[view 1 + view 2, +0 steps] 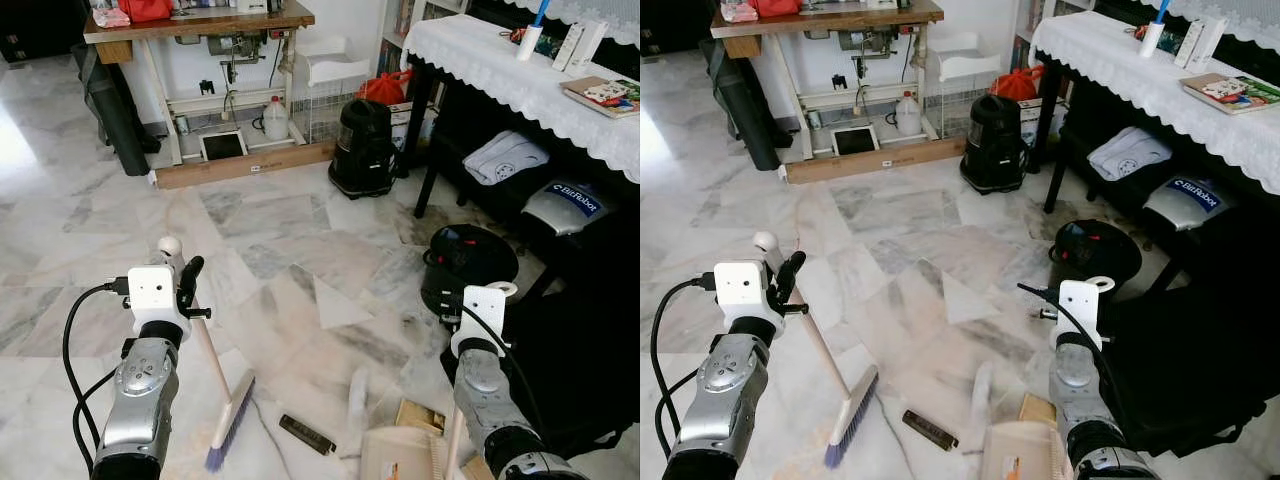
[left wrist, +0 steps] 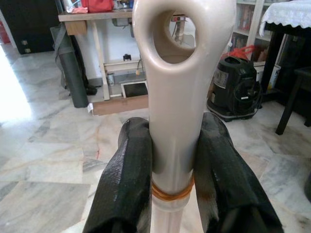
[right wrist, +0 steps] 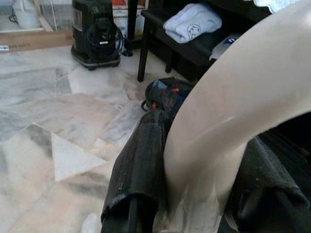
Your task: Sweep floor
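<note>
L gripper [image 2: 167, 189] fingers clamp broom [image 1: 228, 410] handle; R gripper [image 3: 194, 194] fingers hold dustpan [image 1: 400, 452]. Risk: black bar [image 1: 306, 434] (near bristles) skids past the pan w/ a wide stroke.

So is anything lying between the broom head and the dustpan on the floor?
Yes: a dark flat bar lies on the marble between the broom head and the dustpan. A pale blurred object also sits near the dustpan's edge.
</note>
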### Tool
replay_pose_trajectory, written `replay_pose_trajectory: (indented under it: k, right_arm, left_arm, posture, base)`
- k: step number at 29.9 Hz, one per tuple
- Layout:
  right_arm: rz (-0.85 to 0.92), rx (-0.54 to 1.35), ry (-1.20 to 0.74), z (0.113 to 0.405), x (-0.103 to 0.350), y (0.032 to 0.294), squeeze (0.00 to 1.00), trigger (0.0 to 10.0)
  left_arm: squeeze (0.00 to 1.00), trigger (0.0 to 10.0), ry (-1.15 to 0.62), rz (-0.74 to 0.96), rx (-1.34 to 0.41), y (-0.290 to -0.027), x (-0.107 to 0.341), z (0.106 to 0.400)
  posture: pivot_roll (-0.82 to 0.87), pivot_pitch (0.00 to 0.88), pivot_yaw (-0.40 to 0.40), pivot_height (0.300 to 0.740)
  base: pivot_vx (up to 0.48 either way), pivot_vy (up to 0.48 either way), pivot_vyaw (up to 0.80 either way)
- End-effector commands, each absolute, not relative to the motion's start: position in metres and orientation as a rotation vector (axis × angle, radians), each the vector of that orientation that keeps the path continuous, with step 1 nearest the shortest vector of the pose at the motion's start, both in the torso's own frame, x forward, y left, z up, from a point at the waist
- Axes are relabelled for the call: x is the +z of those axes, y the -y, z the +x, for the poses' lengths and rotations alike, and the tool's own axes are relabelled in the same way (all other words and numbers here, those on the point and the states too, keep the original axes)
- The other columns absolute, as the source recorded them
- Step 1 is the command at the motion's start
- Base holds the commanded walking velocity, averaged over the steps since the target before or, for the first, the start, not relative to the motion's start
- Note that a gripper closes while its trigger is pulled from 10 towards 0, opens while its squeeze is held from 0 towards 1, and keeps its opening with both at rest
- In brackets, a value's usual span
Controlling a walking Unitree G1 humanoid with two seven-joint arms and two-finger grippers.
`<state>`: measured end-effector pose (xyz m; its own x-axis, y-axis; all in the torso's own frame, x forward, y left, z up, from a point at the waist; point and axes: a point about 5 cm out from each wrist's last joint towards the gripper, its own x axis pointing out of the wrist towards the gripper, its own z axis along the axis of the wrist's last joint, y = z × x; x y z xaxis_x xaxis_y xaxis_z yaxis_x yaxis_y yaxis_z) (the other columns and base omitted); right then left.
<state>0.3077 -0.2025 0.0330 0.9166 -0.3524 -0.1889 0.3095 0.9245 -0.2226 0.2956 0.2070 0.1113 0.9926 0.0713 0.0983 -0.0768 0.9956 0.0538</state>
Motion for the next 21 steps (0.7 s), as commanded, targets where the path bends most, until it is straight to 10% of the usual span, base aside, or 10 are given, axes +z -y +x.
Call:
replay_pose_trajectory:
  k: [1, 21]
  right_arm:
    - [-0.192, -0.347, -0.246, 0.306, 0.030, 0.202, 0.00, 10.0]
    - [-0.119, -0.345, -0.131, 0.314, 0.044, 0.198, 0.00, 10.0]
  left_arm:
    - [0.00, 10.0, 0.144, 0.072, 0.070, -0.210, 0.123, 0.297]
    - [0.00, 10.0, 0.166, 0.075, 0.069, -0.209, 0.127, 0.298]
  posture:
    - [0.07, 0.034, 0.000, 0.740]
    - [0.07, 0.019, -0.001, 0.740]
  base:
    - [0.000, 0.000, 0.00]
    - [0.000, 0.000, 0.00]
